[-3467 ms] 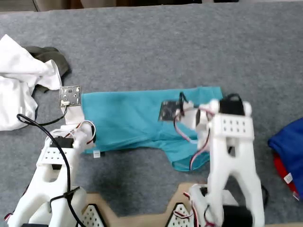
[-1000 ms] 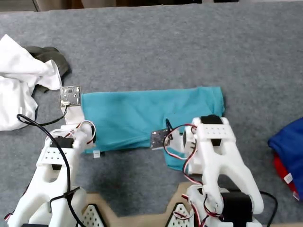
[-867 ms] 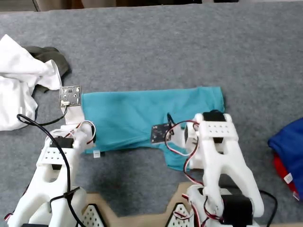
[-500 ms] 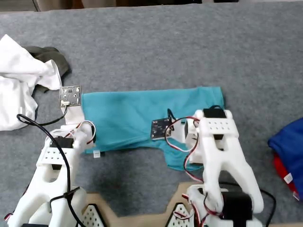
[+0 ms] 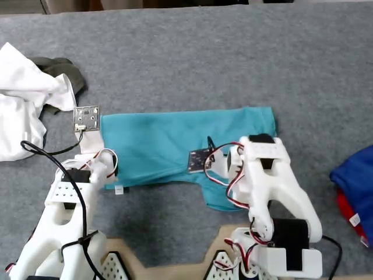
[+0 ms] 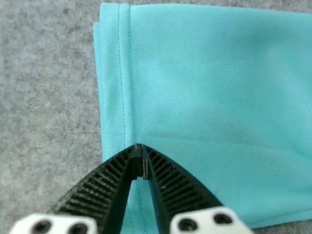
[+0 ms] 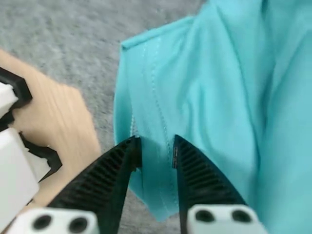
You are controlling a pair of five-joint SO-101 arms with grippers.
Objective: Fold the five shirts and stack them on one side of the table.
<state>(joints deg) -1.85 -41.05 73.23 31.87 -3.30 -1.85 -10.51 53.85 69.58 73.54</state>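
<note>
A teal shirt [image 5: 169, 140] lies folded into a long strip across the middle of the grey table, with a sleeve flap [image 5: 224, 195] sticking out toward the near edge. My left gripper [image 6: 142, 163] is shut on the shirt's left near corner [image 5: 106, 173], its black fingertips meeting over the hemmed edge [image 6: 114, 97]. The right arm [image 5: 265, 169] stands over the sleeve flap. My right gripper [image 7: 155, 148] is open just above the sleeve's stitched hem [image 7: 146, 97], one finger on either side of it.
A crumpled white shirt [image 5: 20, 99] and a dark olive garment [image 5: 61, 67] lie at the far left. A blue shirt [image 5: 355, 175] over a red one [image 5: 356, 224] sits at the right edge. The wooden arm base [image 5: 175, 256] borders the near edge.
The right arm has lowered over the sleeve flap near the base, shifting slightly sideways. The left arm and shirt body have stayed put.
</note>
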